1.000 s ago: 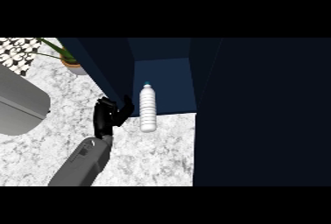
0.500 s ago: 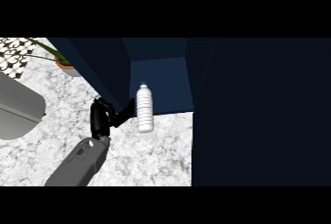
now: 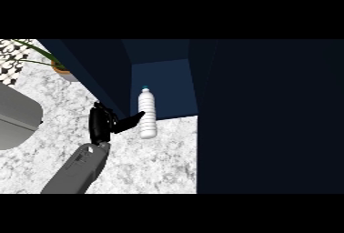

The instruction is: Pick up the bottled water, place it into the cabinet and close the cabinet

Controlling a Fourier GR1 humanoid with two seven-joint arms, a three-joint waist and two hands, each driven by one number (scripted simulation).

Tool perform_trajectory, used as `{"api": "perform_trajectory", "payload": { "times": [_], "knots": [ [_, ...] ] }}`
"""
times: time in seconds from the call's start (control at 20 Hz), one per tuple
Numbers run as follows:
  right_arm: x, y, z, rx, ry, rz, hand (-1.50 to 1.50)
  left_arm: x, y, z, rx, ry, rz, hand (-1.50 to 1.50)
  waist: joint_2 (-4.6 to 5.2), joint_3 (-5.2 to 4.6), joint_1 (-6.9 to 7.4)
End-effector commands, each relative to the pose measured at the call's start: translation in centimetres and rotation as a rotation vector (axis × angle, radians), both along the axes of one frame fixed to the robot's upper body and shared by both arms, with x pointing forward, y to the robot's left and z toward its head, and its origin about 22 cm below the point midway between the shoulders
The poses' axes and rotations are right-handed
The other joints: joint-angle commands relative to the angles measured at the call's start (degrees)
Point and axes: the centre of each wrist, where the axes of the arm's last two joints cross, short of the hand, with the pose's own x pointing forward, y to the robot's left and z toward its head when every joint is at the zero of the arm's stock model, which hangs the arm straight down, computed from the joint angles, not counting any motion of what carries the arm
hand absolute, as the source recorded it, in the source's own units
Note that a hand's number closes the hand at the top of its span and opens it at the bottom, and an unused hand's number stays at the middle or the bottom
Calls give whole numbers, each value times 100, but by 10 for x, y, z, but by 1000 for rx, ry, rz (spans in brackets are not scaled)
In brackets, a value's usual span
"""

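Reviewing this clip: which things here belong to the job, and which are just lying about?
Job: bottled water; cabinet, open; left robot hand, beside the bottle.
Lying about: potted plant; grey object at the left edge.

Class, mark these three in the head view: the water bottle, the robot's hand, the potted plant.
water bottle (image 3: 148, 117), head view, middle of its white body.
left hand (image 3: 102, 124), head view, black palm.
potted plant (image 3: 63, 71), head view, rim of its pot.
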Motion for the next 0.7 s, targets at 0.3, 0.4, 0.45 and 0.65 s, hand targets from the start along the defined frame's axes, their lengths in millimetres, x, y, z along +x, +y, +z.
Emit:
{"api": "perform_trajectory", "payload": {
  "times": [0.3, 0.4, 0.45, 0.65],
  "knots": [
    [1, 4, 7, 36, -21, 61, -150, 54, -68, 97, -222, -251, -273, -150, 54, -88, -229],
    [3, 0, -1, 24, 3, 54, -150, 47, -77, 99, -258, -267, -318, -150, 44, -76, -181],
    [2, 2, -1, 30, 8, 50, -150, 49, -68, 99, -268, -269, -311, -150, 29, -81, -169],
    [3, 3, 4, 36, -12, 41, -150, 42, -80, 99, -295, -268, -358, -150, 0, -71, -26]
  ]
}}
